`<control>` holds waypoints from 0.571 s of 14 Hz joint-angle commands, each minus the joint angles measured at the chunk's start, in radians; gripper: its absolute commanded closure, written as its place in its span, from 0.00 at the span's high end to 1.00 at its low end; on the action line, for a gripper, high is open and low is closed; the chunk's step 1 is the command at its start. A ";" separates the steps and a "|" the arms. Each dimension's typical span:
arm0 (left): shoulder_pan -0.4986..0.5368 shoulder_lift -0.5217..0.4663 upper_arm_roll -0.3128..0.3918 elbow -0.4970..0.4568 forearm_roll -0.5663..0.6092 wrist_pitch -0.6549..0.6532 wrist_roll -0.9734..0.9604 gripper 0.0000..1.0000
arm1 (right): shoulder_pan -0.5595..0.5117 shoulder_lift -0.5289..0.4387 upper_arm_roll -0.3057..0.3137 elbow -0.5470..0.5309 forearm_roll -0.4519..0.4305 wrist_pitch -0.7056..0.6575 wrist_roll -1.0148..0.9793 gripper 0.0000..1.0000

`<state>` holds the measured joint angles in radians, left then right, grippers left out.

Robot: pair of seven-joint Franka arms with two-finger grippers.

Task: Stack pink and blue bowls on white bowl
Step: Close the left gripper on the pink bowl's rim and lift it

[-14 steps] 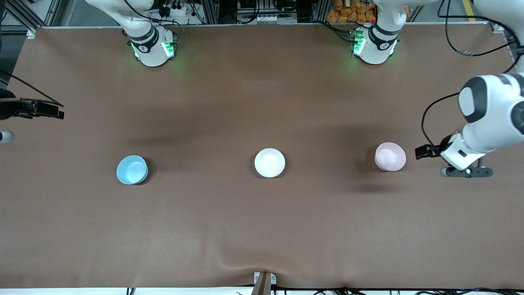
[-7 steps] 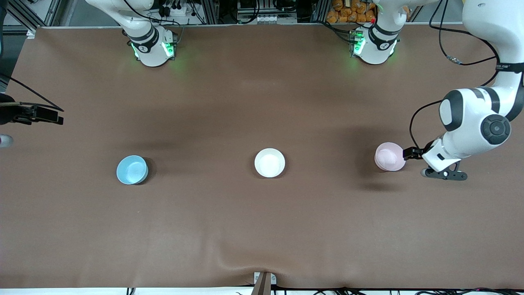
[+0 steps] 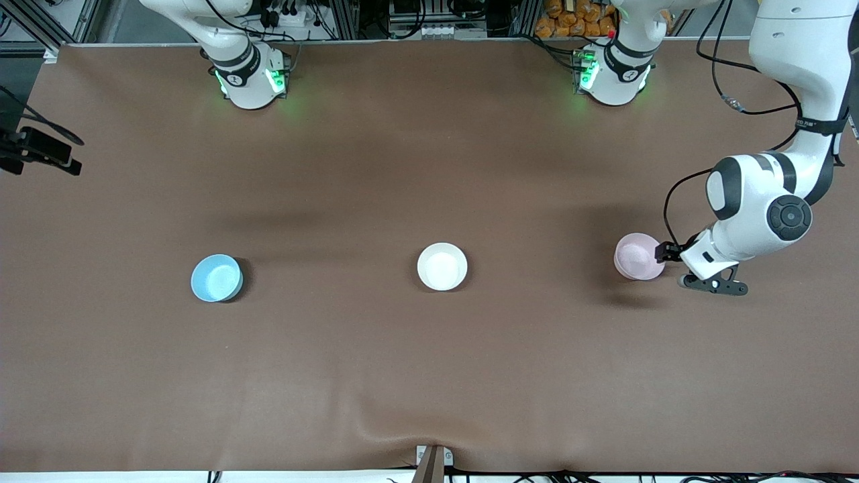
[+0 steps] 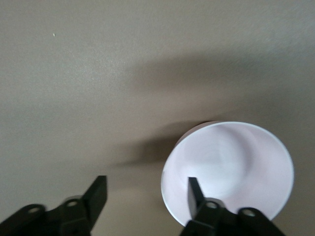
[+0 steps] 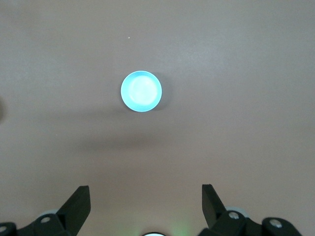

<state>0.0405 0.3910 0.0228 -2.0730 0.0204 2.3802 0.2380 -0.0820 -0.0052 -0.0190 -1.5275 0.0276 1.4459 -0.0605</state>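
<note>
jaws astride pink bowl [image 4: 231, 167] rim, gapped

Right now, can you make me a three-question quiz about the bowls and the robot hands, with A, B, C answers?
1. Which bowl sits between the other two?
A. the pink bowl
B. the white bowl
C. the blue bowl

2. How many bowls are stacked on another bowl?
A. none
B. one
C. two

3. What is the left gripper doing?
A. holding the blue bowl up high
B. resting shut on the bare table
C. standing open with the pink bowl's rim between its fingers

Answers:
1. B: the white bowl lies midway between the blue bowl and the pink bowl.
2. A: each bowl sits alone on the table.
3. C: one finger of the left gripper is inside the pink bowl, the other outside. The right gripper waits open, high up, away from the blue bowl.
</note>
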 commanded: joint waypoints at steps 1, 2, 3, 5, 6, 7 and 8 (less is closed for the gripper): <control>0.006 0.006 -0.007 -0.012 0.024 0.027 0.004 0.61 | 0.043 -0.027 0.005 -0.019 0.002 -0.013 0.028 1.00; 0.006 0.012 -0.007 -0.010 0.024 0.031 0.006 0.60 | 0.059 -0.035 0.005 -0.026 0.003 -0.013 0.030 1.00; 0.004 0.019 -0.009 -0.009 0.023 0.034 0.006 0.59 | 0.070 -0.039 0.005 -0.037 0.003 -0.012 0.031 1.00; 0.001 0.020 -0.009 -0.009 0.021 0.036 0.004 0.53 | 0.068 -0.039 0.004 -0.037 0.003 -0.009 0.030 1.00; 0.001 0.022 -0.014 -0.009 0.020 0.036 0.004 0.49 | 0.067 -0.038 0.002 -0.037 0.003 -0.009 0.030 1.00; 0.001 0.023 -0.014 -0.009 0.018 0.036 0.004 0.45 | 0.067 -0.039 0.002 -0.034 0.003 -0.010 0.030 1.00; 0.001 0.031 -0.015 -0.009 0.015 0.036 0.004 0.39 | 0.065 -0.041 -0.001 -0.033 0.003 -0.013 0.030 1.00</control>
<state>0.0395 0.4153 0.0134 -2.0748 0.0204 2.3963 0.2392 -0.0132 -0.0133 -0.0155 -1.5363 0.0282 1.4352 -0.0417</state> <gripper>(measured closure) 0.493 0.000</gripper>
